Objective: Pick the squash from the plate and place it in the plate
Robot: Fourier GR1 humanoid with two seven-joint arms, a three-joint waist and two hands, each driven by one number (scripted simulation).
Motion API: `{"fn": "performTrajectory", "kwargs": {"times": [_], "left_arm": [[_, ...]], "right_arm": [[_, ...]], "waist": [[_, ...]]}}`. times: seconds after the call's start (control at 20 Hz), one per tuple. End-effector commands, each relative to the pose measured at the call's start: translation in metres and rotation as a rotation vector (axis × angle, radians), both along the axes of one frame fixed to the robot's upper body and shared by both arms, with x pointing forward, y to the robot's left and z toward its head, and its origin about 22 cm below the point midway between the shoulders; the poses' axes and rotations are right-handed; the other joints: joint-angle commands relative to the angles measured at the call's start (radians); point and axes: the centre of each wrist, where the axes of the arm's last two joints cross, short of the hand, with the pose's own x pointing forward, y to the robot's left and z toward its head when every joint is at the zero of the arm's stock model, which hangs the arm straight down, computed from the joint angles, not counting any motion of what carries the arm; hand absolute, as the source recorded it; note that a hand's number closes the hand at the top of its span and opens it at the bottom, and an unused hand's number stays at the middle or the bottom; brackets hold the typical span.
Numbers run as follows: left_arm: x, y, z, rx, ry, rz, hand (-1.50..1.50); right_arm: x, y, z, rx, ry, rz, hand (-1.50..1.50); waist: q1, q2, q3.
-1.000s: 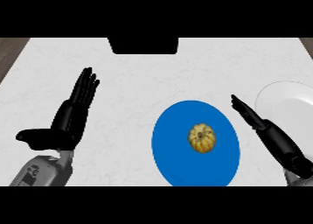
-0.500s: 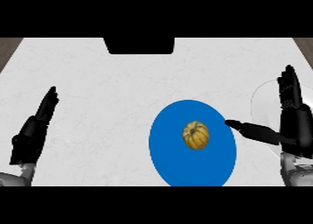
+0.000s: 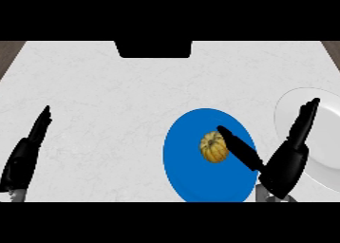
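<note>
Two hands of mine show above the worktop, one at each side of its near edge. My left hand sits close to the near left corner, fingers straight and together, pointing away from me, touching nothing. Well to its right, toward the near edge, lies the blue plate, and the squash rests on it, a little right of the plate's middle. My right hand stands over the blue plate's right rim, fingers straight and open, holding nothing. Its thumb stretches out to the left and its tip reaches the squash's right side; whether it truly touches, I cannot tell. The other fingers point away from me, over the left part of the white plate, which lies at the worktop's right edge, just beside the blue one. A dark block sits at the far edge, near its middle.
</note>
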Motion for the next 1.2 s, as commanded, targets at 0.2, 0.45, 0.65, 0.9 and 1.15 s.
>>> {"fn": "performTrajectory", "kwargs": {"times": [0.2,0.45,0.65,0.9,1.15], "left_arm": [[-0.012,0.010,-0.007,0.030,0.011,0.010,0.00],[-0.008,0.018,-0.002,0.027,-0.008,0.025,0.00],[-0.016,0.013,-0.001,0.023,-0.006,0.003,0.00],[-0.008,0.009,-0.001,0.006,0.003,0.003,0.00],[-0.008,0.009,0.005,0.005,-0.013,-0.041,0.00]], "right_arm": [[-0.044,0.030,-0.054,-0.077,0.339,-0.039,-1.50],[-0.050,0.018,-0.058,-0.134,0.581,-0.086,-1.50],[-0.054,0.026,-0.050,-0.149,0.727,-0.126,-1.50],[-0.038,0.037,-0.008,-0.183,0.911,-0.175,-1.50],[-0.018,0.059,0.036,-0.217,1.085,-0.220,-1.50]], "waist": [[-0.011,0.009,-0.005],[-0.023,0.013,-0.007],[0.002,0.006,-0.003],[-0.005,0.010,0.000],[0.020,0.013,0.004]]}}
